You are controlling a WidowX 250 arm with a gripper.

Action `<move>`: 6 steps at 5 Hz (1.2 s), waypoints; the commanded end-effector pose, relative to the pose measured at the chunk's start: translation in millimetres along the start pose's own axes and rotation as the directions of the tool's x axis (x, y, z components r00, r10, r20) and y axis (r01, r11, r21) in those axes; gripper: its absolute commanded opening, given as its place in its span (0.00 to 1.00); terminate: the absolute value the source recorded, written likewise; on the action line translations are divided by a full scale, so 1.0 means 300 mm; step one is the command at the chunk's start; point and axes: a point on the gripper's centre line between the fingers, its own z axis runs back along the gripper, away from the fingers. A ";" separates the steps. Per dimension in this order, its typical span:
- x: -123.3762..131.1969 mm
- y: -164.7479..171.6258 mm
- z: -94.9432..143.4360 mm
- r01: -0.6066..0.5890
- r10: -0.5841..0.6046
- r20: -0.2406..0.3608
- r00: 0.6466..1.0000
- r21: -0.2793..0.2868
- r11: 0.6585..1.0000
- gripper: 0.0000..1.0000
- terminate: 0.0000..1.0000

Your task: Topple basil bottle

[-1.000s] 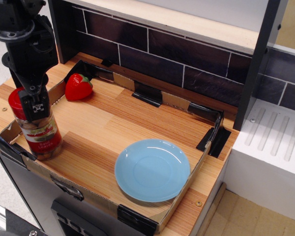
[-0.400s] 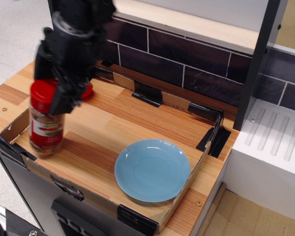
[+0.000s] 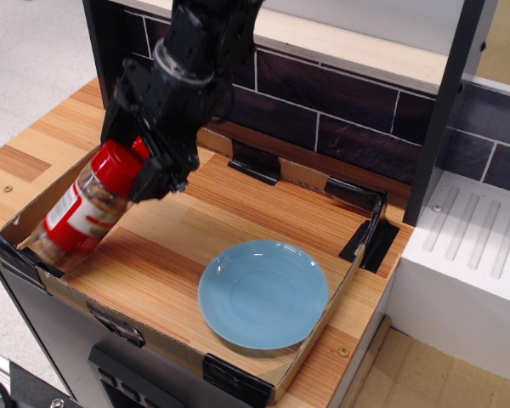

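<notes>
Only the one view, looking down at the wooden tabletop [image 3: 238, 212] from the front; at left of frame, the basil bottle [image 3: 83, 206] leaning hard, red lid [image 3: 119, 167] up toward centre, base down at the lower left corner against the low cardboard rim [image 3: 34, 223]; tilted, not flat, label facing up and left; black gripper [image 3: 157, 166] reaching down from the upper middle of the frame, right against the lid end of the bottle; touching or just beside, hard to say; fingers dark and bunched, so open or closed cannot be told from here; a sliver of red peeking behind the gripper near the lid, too hidden to name; light blue plate [image 3: 263, 293] lying flat at lower centre, well apart from the bottle; dark tiled wall [image 3: 323, 93] across the back; white ribbed surface [image 3: 476, 234] off at the right edge.
</notes>
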 end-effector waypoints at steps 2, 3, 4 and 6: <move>0.113 0.048 -0.024 -0.029 0.045 0.339 0.940 -0.052 0.998 0.00 0.00; 0.138 0.049 -0.039 -0.074 0.117 0.393 0.912 -0.123 0.990 0.00 0.00; 0.132 0.063 -0.028 -0.140 0.191 0.409 0.892 -0.150 0.979 1.00 0.00; 0.118 0.082 0.016 -0.171 0.252 0.383 0.889 -0.233 0.957 1.00 0.00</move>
